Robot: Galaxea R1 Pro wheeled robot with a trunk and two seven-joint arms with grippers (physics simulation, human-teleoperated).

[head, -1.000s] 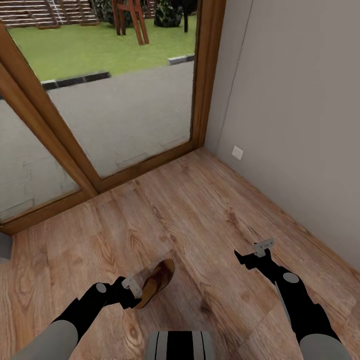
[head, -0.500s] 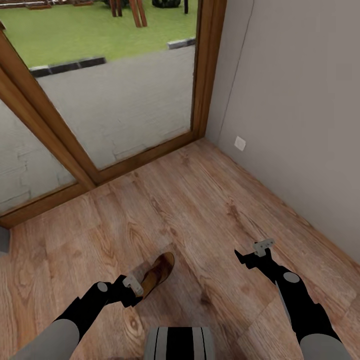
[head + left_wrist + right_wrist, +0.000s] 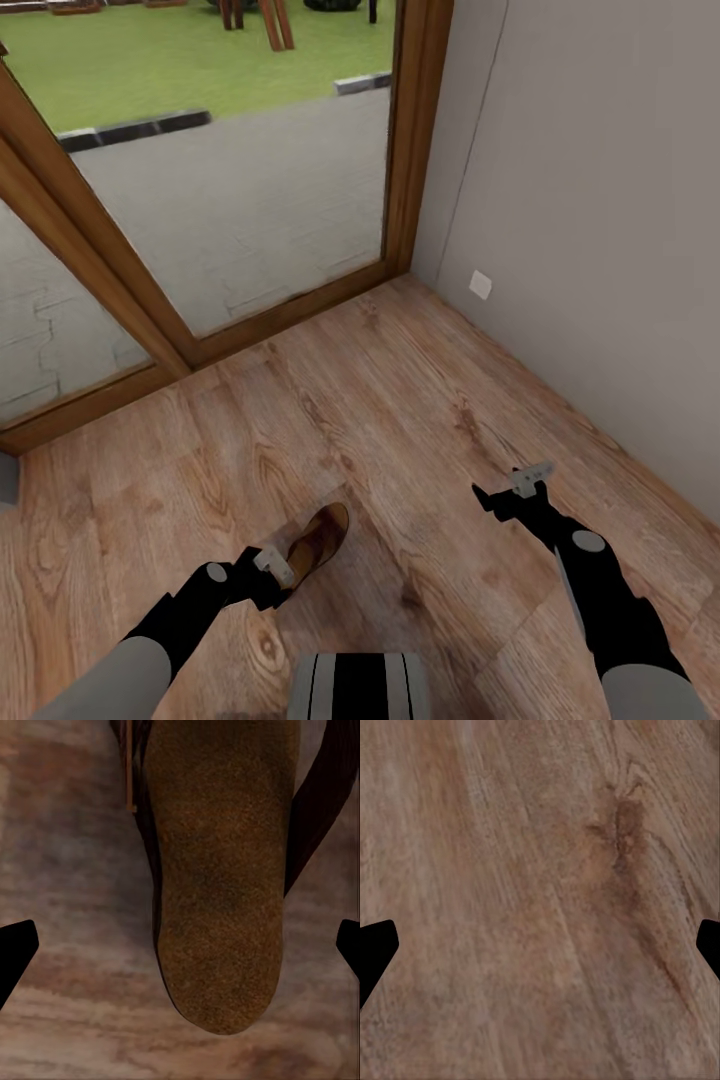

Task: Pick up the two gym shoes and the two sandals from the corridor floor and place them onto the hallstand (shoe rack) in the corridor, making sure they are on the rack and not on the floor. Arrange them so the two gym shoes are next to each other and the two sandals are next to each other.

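Your left hand [image 3: 272, 578] hung spread wide over a sandal [image 3: 217, 877] on the corridor floor [image 3: 400, 420]; your right hand [image 3: 540, 945] was equally spread.

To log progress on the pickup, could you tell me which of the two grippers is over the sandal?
The left gripper: its open fingers straddle the sandal on the corridor floor. The right gripper, also open, is over bare planks.

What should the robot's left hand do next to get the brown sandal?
Probably lower the left tool a little further and close it. Its wrist view shows the sandal lying on the wood floor, centred between the two open fingertips, with nothing gripped yet.
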